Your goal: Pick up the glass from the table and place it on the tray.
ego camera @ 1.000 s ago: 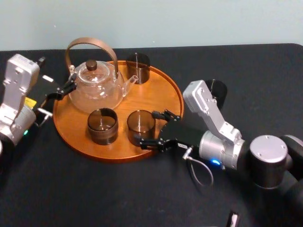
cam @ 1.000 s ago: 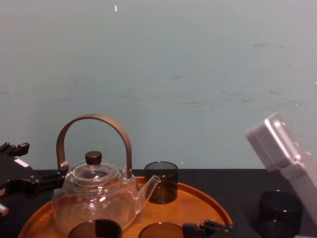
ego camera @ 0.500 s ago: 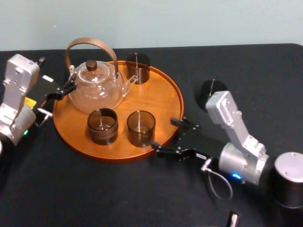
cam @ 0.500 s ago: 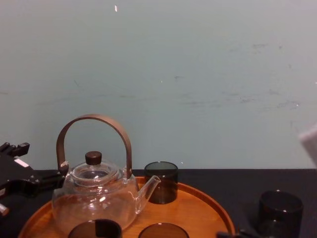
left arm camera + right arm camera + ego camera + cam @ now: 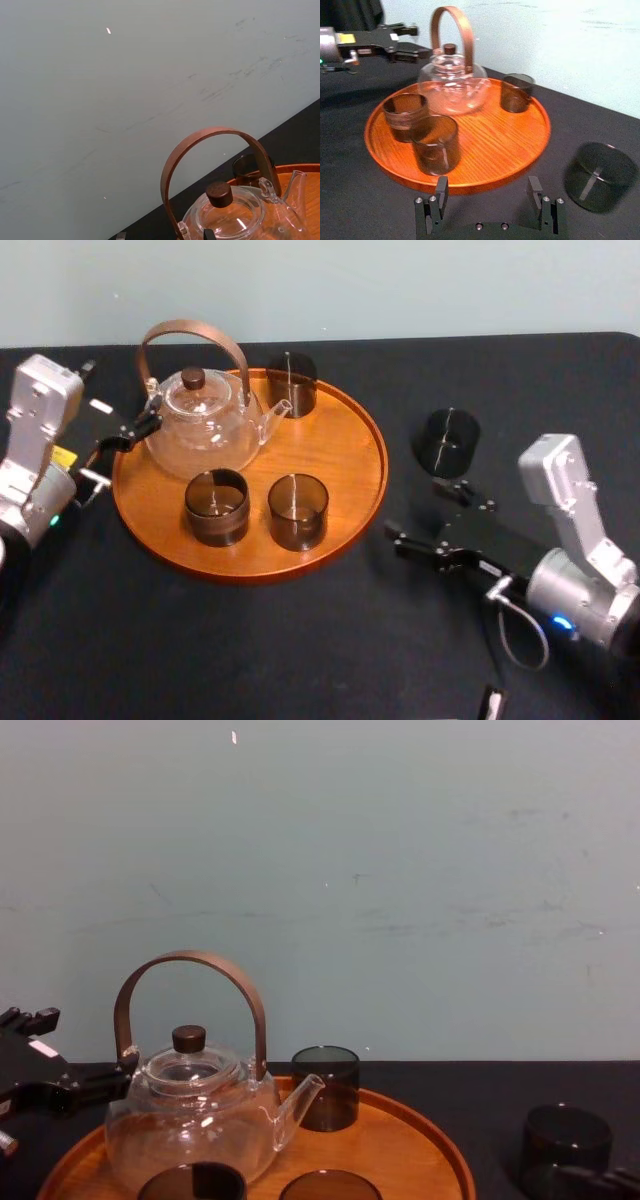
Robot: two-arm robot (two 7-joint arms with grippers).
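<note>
Matte black table carrying a round orange-brown wooden tray on its left half. Three smoked-grey tumblers stand upright on the tray: one at the far rim and two side by side toward the near rim. A clear glass teapot with a brown hoop handle and a dark lid knob occupies the far left of the tray, with its spout directed toward the far tumbler.

The glass to be moved is a fourth dark tumbler. It stands upright on the bare table to the right of the tray, apart from the rim. The chest view shows it low on the right, and the right wrist view shows it beside the tray edge.

The right gripper lies low over the table, just right of the tray's near-right rim and nearer than the glass. Its jaws are spread wide and enclose nothing; the right wrist view shows both fingers apart, facing the tray rim, with the glass off to one side.

The left gripper sits parked at the tray's left edge beside the teapot. Its jaws are apart and grip nothing; whether the near finger touches the teapot cannot be determined.
</note>
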